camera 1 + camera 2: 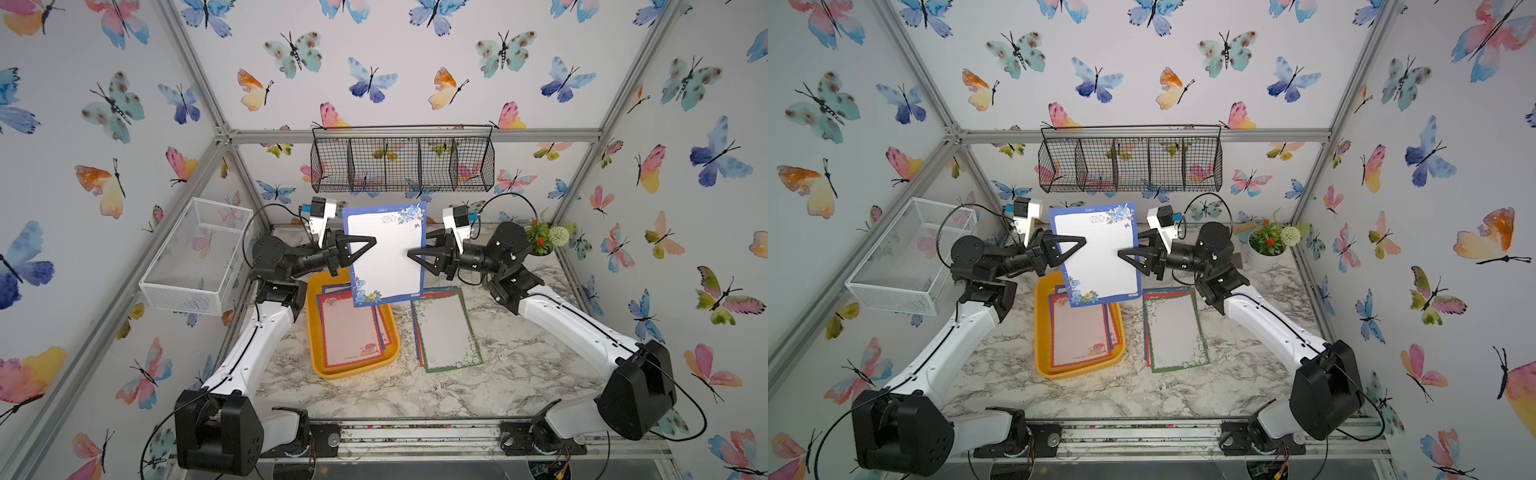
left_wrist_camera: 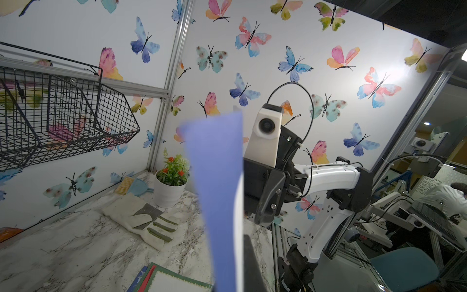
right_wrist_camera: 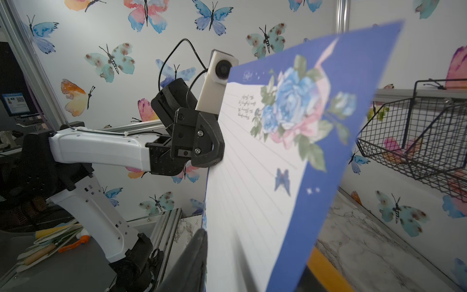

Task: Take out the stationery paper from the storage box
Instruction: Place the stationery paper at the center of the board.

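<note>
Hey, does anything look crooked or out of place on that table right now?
The blue-bordered sheet hangs tilted in the air, left gripper pinching its edge. The other sheets in the yellow tray lie fanned, not squared.

White-shelled arms (image 1: 266, 332) with black joints, black triangular fingers (image 1: 357, 239) and thin black cables.

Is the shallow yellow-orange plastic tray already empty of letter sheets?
No, the yellow-orange plastic tray holds a pink sheet with a red border lying on top of other sheets.
</note>
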### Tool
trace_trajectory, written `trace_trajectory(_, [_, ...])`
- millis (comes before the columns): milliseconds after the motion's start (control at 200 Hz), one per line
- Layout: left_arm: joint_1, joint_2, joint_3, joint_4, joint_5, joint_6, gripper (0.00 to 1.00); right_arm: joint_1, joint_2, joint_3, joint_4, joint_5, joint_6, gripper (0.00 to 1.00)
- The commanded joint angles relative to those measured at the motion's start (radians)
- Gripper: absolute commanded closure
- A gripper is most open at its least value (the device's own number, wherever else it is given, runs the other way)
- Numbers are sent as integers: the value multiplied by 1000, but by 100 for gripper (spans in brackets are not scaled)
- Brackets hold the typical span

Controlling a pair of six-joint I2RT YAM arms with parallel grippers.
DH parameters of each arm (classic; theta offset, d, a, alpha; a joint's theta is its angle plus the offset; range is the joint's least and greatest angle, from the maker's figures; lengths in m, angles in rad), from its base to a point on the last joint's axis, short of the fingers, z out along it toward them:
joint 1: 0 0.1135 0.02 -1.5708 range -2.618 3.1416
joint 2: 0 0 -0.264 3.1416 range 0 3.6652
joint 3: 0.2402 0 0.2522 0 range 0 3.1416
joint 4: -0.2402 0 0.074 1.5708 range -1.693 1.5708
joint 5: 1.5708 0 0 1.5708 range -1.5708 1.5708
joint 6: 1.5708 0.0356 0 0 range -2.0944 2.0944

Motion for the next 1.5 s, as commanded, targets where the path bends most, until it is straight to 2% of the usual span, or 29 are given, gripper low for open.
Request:
trace_trajectory(0, [-4,-28,-7,31,4,14,100,-2,33,28,95,-54,103,61])
trace_trajectory(185, [-5,-27,-10,31,3,14,100,-1,76,25,202,-90,215,70])
trace_trajectory(415, [-4,-25,-13,31,0,13,100,-1,87,30,219,-97,246,75])
trace_trajectory(541, [-4,-21,-13,31,5,9,100,0,88,30,227,-93,274,75])
trace_trajectory(671, [-5,-18,-16,31,5,9,100,7,88,18,321,-116,335,71])
trace_trajectory(871, [-5,-13,-21,31,-2,9,100,19,97,53,238,-107,290,74])
trace_trajectory(941, [-4,-11,-22,31,-1,8,100,20,90,56,200,-88,263,77])
trace_trajectory(1121, [-3,-12,-25,31,-10,9,100,20,61,50,111,-41,200,97])
trace_trajectory(1151, [-3,-12,-25,31,-12,9,100,20,57,47,102,-34,197,98])
trace_trajectory(1186, [-3,-12,-26,31,-16,8,94,21,51,44,95,-28,193,98])
trace_trajectory(1291, [0,-10,-29,26,-29,8,62,20,35,36,73,-20,193,98])
trace_trajectory(1361, [3,-9,-33,27,-41,2,46,20,23,30,56,-16,194,98])
trace_trajectory(1421, [5,-7,-33,26,-48,2,36,20,10,21,40,-16,192,98])
trace_trajectory(1497, [8,-4,-39,22,-65,3,30,20,-14,12,2,-9,179,98])
